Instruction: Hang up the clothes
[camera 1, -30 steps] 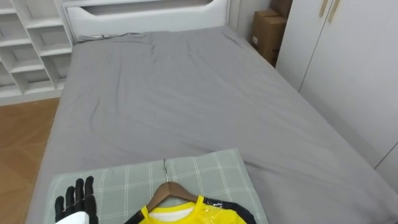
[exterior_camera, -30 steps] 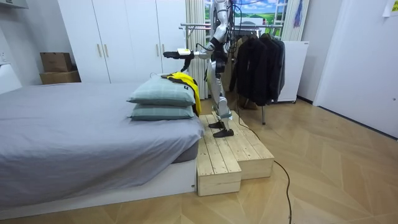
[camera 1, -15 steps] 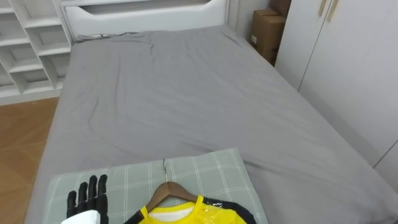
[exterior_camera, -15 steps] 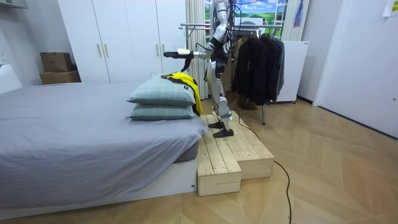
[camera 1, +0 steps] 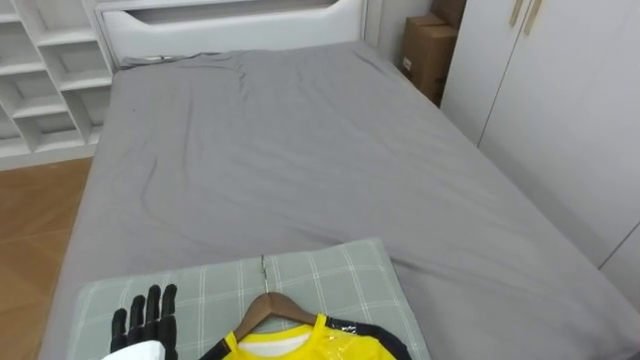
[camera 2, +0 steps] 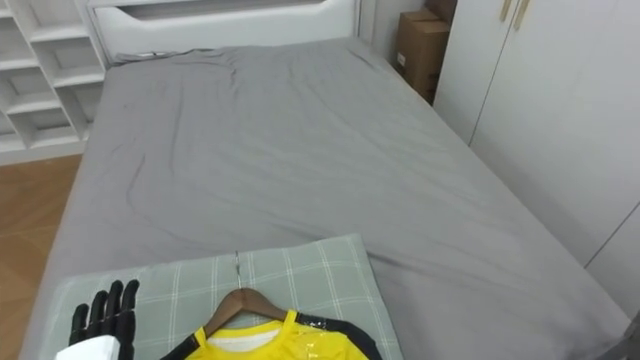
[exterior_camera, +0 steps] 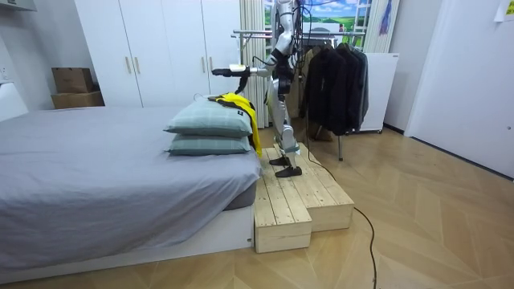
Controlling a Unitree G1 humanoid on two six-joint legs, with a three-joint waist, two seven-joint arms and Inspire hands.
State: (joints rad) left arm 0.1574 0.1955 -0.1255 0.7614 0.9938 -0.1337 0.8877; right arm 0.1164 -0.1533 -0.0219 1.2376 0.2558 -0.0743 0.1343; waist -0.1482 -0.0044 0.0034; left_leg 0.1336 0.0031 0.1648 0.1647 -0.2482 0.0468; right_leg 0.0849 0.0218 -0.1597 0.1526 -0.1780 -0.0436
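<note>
Over pillow (camera 1: 330, 275), left of hanger (camera 1: 266, 307) carrying yellow shirt (camera 1: 300, 348): left hand (camera 1: 143, 322), fingers straight, spread, holding nothing.

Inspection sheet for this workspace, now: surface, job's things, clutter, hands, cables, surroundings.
Surface: grey bed, sheet slightly wrinkled; two stacked pillows at the end nearest the robot.
Job's things: yellow shirt on a wooden hanger, lying on the top pillow.
Clutter: nothing seen.
Hands: left hand open, fingers straight, over the top pillow beside the shirt.
Cables: nothing seen apart from the robot's own.
Surroundings: white shelves, cardboard box, wardrobe, clothes rack with dark coats; robot stands on a wooden platform.
</note>
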